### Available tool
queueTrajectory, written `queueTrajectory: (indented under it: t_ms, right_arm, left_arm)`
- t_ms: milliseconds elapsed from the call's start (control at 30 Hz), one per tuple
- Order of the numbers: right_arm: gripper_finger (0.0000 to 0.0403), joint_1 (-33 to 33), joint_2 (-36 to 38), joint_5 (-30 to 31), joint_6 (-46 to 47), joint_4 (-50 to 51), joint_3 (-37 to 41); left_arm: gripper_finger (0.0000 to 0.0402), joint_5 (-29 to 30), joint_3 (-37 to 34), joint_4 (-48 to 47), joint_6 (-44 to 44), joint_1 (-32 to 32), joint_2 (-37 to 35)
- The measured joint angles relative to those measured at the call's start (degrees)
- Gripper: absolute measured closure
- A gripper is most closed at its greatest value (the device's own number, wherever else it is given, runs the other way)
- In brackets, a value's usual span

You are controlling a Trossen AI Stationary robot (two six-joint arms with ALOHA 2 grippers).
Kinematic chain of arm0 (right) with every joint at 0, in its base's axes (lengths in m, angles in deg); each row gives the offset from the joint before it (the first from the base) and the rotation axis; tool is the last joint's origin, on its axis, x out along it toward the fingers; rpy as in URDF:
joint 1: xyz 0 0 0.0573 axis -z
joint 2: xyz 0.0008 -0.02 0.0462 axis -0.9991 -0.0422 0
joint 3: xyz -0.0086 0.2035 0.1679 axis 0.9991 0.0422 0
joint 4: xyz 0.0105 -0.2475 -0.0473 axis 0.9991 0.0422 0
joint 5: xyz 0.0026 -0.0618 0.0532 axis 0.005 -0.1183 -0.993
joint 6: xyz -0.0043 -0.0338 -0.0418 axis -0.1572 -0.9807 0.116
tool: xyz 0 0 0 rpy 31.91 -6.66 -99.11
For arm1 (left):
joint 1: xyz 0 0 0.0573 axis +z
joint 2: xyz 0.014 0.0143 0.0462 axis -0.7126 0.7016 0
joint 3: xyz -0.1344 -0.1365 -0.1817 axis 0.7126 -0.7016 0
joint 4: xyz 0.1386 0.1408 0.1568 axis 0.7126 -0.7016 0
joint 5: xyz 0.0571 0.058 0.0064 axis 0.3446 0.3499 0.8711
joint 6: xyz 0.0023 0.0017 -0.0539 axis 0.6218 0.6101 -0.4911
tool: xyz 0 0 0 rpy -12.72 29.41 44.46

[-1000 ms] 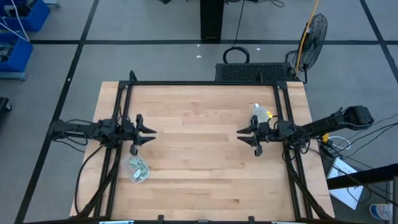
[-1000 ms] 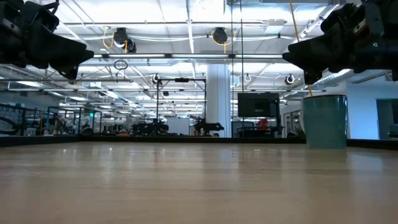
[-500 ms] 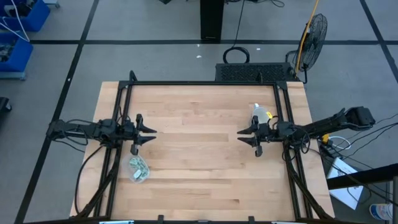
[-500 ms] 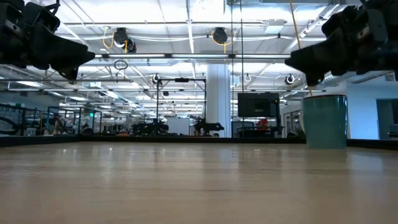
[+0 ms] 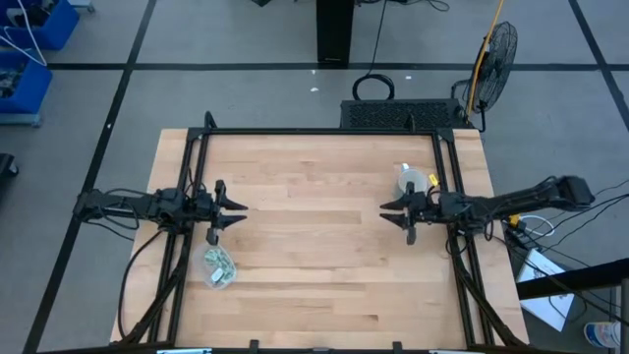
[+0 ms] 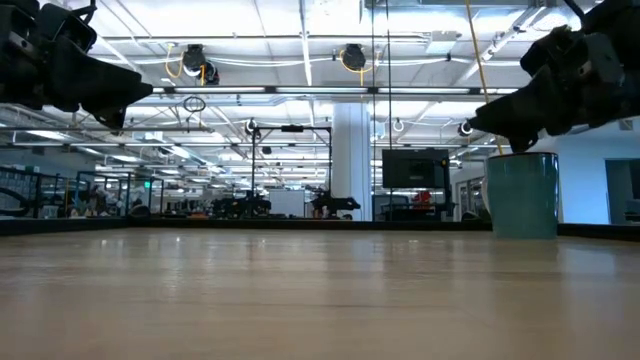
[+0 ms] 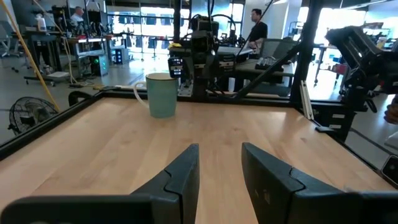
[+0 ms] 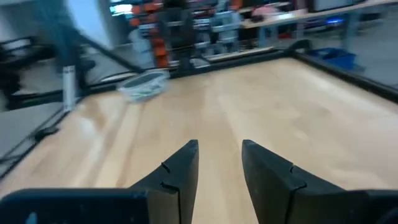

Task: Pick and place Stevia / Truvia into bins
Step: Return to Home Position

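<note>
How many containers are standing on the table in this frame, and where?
2. The clear plastic tub, with sachets inside, sits on the left side near the left arm; the teal mug stands on the right side beside the right arm. None looks hidden.

The wooden table [image 5: 314, 261] carries one upright teal mug [image 7: 162, 96] near its right edge in the high view, handle to one side. A black perforated panel [image 5: 398, 114] lies just beyond the table's far edge, with a looped black cable [image 5: 372, 88] behind it. A pedestal fan [image 5: 497, 47] stands off the table's far right corner. Blue crates [image 5: 25, 54] sit on the floor well off its far left corner. A person [image 7: 255, 28] stands in the room beyond the table.
</note>
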Motion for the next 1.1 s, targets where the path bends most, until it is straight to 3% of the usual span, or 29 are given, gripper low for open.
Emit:
queueTrajectory:
  t_ms: [167, 467, 633, 900, 1100]
  right_arm:
    - [0.0287, 0.0, 4.7, -10.5, 0.5, 5.5, 0.0]
    - [0.0287, 0.0, 11.9, -13.9, 1.5, 16.4, 0.0]
    - [0.0287, -0.1, 16.1, -22.1, 0.8, 16.8, 0.0]
    - [0.0287, 0.0, 21.1, -21.9, -1.6, 17.4, 0.1]
    - [0.0287, 0.0, 21.6, -17.2, -3.1, 17.3, 0.1]
  left_arm:
    - [0.0277, 0.0, 0.0, 0.0, 0.0, 0.0, 0.0]
    - [0.0277, 0.0, 0.0, 0.0, 0.0, 0.0, 0.0]
    - [0.0277, 0.0, 0.0, 0.0, 0.0, 0.0, 0.0]
    - [0.0277, 0.0, 0.0, 0.0, 0.1, 0.0, 0.0]
    - [0.0277, -0.1, 0.0, 0.0, 0.2, 0.0, 0.0]
